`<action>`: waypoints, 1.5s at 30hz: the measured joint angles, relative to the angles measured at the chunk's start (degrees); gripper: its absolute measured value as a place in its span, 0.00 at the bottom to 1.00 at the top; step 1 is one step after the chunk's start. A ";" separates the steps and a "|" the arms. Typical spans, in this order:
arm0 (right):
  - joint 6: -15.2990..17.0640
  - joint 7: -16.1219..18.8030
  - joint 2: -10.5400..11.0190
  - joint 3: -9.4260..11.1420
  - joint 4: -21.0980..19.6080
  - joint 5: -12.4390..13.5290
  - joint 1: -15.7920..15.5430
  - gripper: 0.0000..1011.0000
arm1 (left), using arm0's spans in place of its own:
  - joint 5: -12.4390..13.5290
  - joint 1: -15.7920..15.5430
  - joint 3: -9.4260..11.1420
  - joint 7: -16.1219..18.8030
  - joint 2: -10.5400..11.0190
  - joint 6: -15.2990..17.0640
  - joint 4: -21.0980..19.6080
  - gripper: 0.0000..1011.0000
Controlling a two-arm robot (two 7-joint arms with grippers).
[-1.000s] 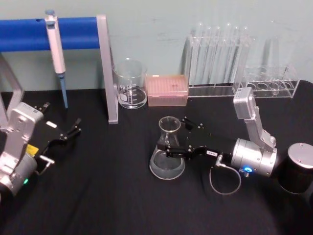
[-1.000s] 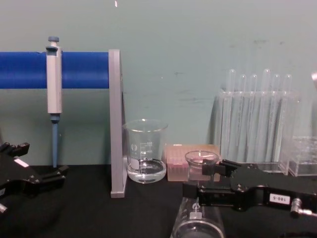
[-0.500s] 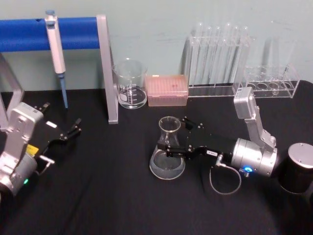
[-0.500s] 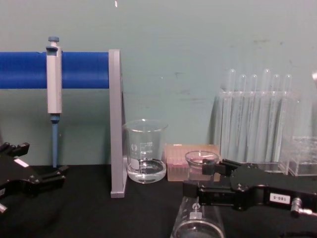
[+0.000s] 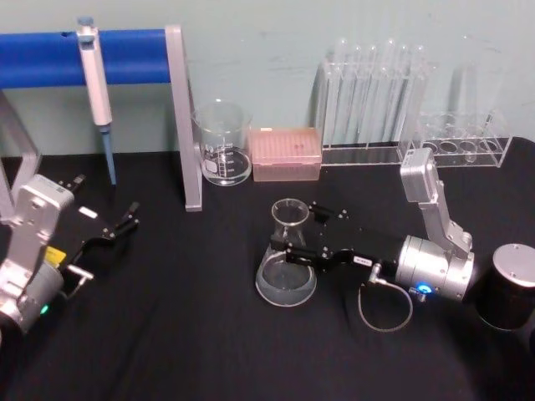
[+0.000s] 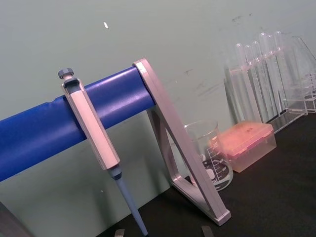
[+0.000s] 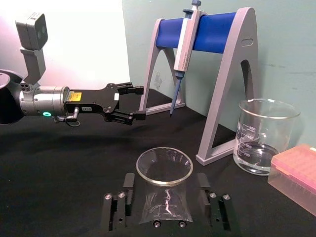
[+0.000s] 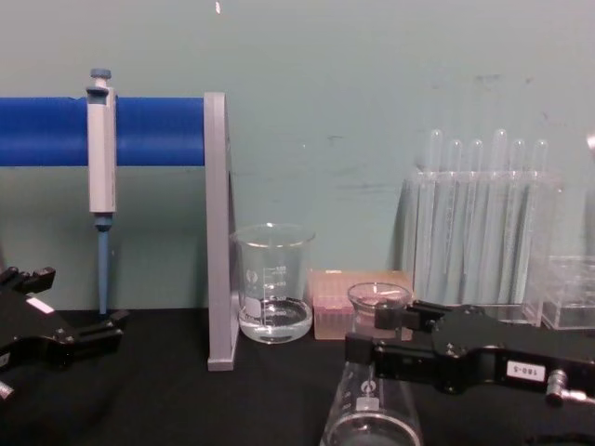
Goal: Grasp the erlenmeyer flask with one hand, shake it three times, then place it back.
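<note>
The erlenmeyer flask (image 5: 287, 263) stands upright on the black table, a little right of centre, clear glass with a wide base; its flared rim (image 7: 164, 165) shows from above in the right wrist view. My right gripper (image 5: 302, 230) reaches in from the right at neck height. It is open, with one finger on each side of the neck and small gaps to the glass. Its fingers (image 7: 129, 190) flank the neck, and in the chest view the gripper (image 8: 364, 334) sits low right with the flask's rim above its fingers. My left gripper (image 5: 109, 194) rests open at the far left.
A glass beaker (image 5: 222, 144) and a pink tip box (image 5: 286, 154) stand behind the flask. A blue pipette stand (image 5: 180, 117) with a pipette (image 5: 95, 83) fills the back left. Test tube racks (image 5: 376, 92) line the back right. A black cylinder (image 5: 508, 288) sits at the right edge.
The right gripper's fingers have shifted very slightly around the flask's neck. The flask and the left arm have not moved.
</note>
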 joint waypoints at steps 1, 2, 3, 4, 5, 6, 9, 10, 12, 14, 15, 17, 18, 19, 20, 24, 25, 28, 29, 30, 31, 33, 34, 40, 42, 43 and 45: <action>0.00 0.00 0.00 0.00 0.00 0.00 0.00 0.75 | 0.00 0.00 0.00 0.00 0.00 0.00 0.00 0.99; 0.00 0.00 0.00 0.00 0.00 0.00 0.00 0.73 | 0.00 0.00 0.00 0.00 0.00 0.00 0.00 0.99; 0.00 0.00 0.00 0.00 0.00 0.00 0.00 0.73 | 0.00 0.00 0.00 0.00 0.00 0.00 0.00 0.99; 0.00 0.00 0.00 0.00 0.00 0.00 0.00 0.68 | 0.00 0.00 0.00 0.00 0.00 0.00 0.00 0.99; 0.00 0.00 0.00 0.00 0.00 0.00 0.00 0.64 | 0.00 0.00 0.00 0.00 0.00 0.00 0.00 0.99; 0.00 0.00 0.00 0.00 0.00 0.01 0.00 0.62 | 0.00 0.00 0.00 0.00 0.00 0.00 0.00 0.99; 0.00 0.00 0.00 0.00 0.00 0.00 0.00 0.53 | 0.00 0.00 0.00 0.00 0.00 0.00 0.00 0.99; 0.00 0.00 0.00 0.00 0.00 0.00 0.00 0.50 | 0.00 0.00 0.00 0.00 0.00 0.00 0.00 0.99; 0.00 -0.01 0.00 0.00 0.00 0.01 0.00 0.45 | 0.00 0.00 0.00 0.00 0.00 0.00 0.00 0.99; 0.00 0.00 0.00 0.00 0.00 0.00 0.00 0.45 | 0.00 0.00 0.00 0.00 0.00 0.00 0.00 0.99; -0.01 -0.01 0.00 0.00 0.00 0.00 0.00 0.45 | 0.00 0.00 0.00 0.00 0.00 0.00 0.00 0.99; 0.00 -0.01 0.00 0.00 0.00 0.00 0.00 0.45 | 0.00 0.00 0.00 0.00 0.00 0.00 0.00 0.99; -0.01 0.00 0.00 0.00 0.00 0.00 0.00 0.45 | 0.00 0.00 0.00 0.00 0.00 0.00 0.00 0.99; -0.01 0.00 0.00 0.00 0.00 0.00 0.00 0.45 | 0.00 0.00 0.00 0.00 0.00 0.00 0.00 0.99; 0.00 -0.01 0.00 0.00 0.00 0.00 0.00 0.45 | 0.00 0.00 0.00 0.00 0.00 0.00 0.00 0.99; 0.00 -0.01 0.00 0.00 0.00 0.00 0.00 0.44 | 0.00 0.00 0.00 0.00 0.00 0.00 0.00 0.99; -0.01 -0.01 0.00 0.00 0.00 0.00 0.00 0.45 | 0.00 0.00 0.00 0.00 0.00 0.00 0.00 0.99; 0.00 -0.01 0.00 0.00 0.00 0.00 0.00 0.45 | 0.00 0.00 0.00 0.00 0.00 0.00 0.00 0.99; 0.06 -0.03 0.00 0.09 -0.03 0.13 -0.07 0.45 | 0.00 0.00 0.00 0.00 0.00 0.00 0.00 0.99; 0.12 -0.09 0.00 0.19 -0.07 0.24 -0.14 0.44 | 0.00 0.00 0.00 0.00 0.00 0.00 0.00 0.99; 0.17 -0.17 0.00 0.32 -0.13 0.36 -0.23 0.45 | 0.00 0.00 0.00 0.00 0.00 0.00 0.00 0.99; 0.27 -0.58 0.00 0.87 -0.54 0.90 -0.49 0.45 | 0.00 0.00 0.00 0.00 0.00 0.00 0.00 0.99; 0.32 -0.81 0.01 1.10 -0.79 1.10 -0.62 0.45 | 0.00 0.00 0.00 0.00 0.00 0.00 0.00 0.99; 2.39 -4.84 0.96 3.31 -5.47 2.35 -2.36 0.45 | 0.00 0.00 0.00 0.00 0.00 0.00 0.00 0.99; 3.66 -7.23 1.60 4.42 -8.31 2.90 -3.39 0.45 | 0.00 0.00 0.00 0.00 0.00 0.00 0.00 0.99; 4.11 -8.24 1.82 4.85 -9.42 3.04 -3.81 0.45 | 0.00 0.00 0.00 0.00 0.00 0.00 0.00 0.99; 4.95 -10.40 2.28 5.85 -11.79 3.27 -4.68 0.44 | 0.00 0.00 0.00 0.00 0.00 0.00 0.00 0.99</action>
